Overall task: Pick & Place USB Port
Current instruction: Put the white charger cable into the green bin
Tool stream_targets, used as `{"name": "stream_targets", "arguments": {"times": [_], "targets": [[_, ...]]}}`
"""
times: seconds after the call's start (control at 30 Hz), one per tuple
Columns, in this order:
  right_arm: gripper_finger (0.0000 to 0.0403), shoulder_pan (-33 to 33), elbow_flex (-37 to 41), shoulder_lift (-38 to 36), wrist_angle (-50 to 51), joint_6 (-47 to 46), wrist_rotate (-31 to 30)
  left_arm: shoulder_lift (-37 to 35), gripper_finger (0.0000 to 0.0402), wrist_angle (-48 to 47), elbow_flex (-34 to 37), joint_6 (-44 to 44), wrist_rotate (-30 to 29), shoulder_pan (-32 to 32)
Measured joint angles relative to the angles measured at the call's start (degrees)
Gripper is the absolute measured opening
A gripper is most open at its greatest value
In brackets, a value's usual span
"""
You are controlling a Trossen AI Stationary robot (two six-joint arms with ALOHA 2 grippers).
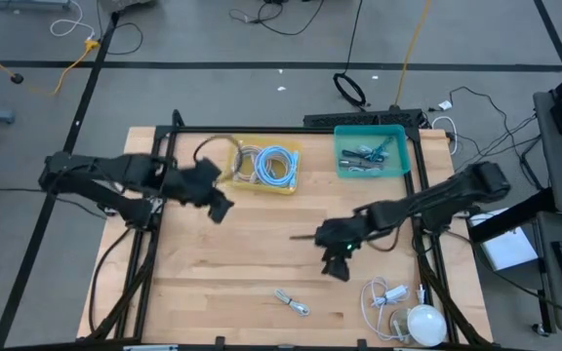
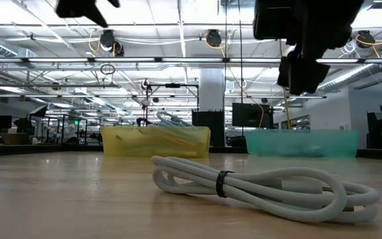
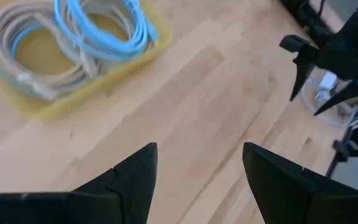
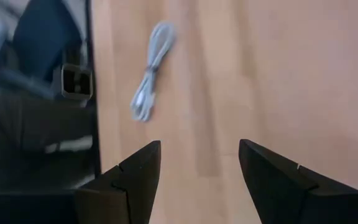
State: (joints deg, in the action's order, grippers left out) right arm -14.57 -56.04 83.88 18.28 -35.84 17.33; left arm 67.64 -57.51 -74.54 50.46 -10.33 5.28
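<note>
A small white USB cable, bundled with a dark tie, lies flat on the wooden table near its near edge (image 1: 293, 302), close up in the low view (image 2: 264, 189) and ahead of the fingers in the right wrist view (image 4: 151, 68). My right gripper (image 1: 337, 265) (image 4: 200, 144) hovers open above the table, to the right of the cable and farther from the near edge. My left gripper (image 1: 220, 209) (image 3: 200, 149) hangs open in the air near the yellow bin (image 1: 261, 168). The teal bin (image 1: 371, 151) at the far edge holds small dark items.
The yellow bin holds coiled grey and blue cables (image 3: 79, 43). A loose white cable (image 1: 386, 295) and a round white object (image 1: 423, 323) lie at the near right corner. Bare wood lies between the two grippers. Table frame rails run along both sides.
</note>
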Motion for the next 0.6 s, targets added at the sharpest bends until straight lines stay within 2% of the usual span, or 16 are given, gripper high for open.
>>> {"name": "stream_targets", "arguments": {"times": [0.07,0.2,0.43,0.6], "targets": [[0.0209,-1.20,-2.26,3.76,-0.07,1.35,1.93,0.64,0.0241,-1.25,0.23,4.35,-3.87,4.61],[0.0209,-4.36,-9.06,8.58,1.37,4.86,0.55,2.33,0.0241,-1.52,2.37,11.31,-9.10,12.19],[0.0209,-8.68,-25.22,16.26,14.73,10.35,-8.54,6.09,0.0241,0.70,8.25,19.25,-9.44,21.57],[0.0209,-11.06,-31.10,21.66,14.00,6.22,-10.83,8.59,0.0241,8.20,11.57,24.27,-10.49,28.65]]}}
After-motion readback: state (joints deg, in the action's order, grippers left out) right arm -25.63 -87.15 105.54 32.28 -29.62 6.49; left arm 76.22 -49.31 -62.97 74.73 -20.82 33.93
